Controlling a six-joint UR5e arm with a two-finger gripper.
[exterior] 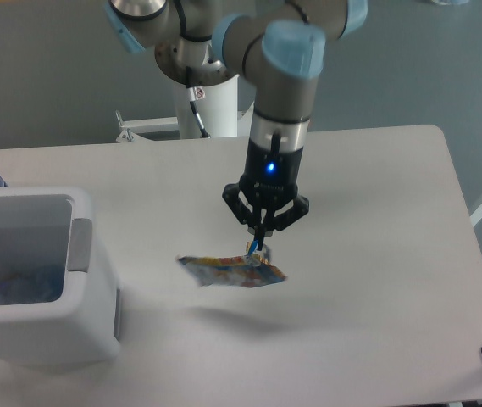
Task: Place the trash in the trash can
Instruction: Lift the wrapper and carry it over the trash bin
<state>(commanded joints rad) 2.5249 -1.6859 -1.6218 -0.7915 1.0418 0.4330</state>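
Camera view, flattened blue-yellow wrapper (232,271) dangling level, jaws pinching its edge

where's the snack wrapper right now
The snack wrapper hangs mid-frame, pinched by the gripper above the table, right of the trash can.

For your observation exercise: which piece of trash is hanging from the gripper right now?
The blue-and-yellow snack wrapper, pinched by the gripper above the table; other trash lies inside the white bin.
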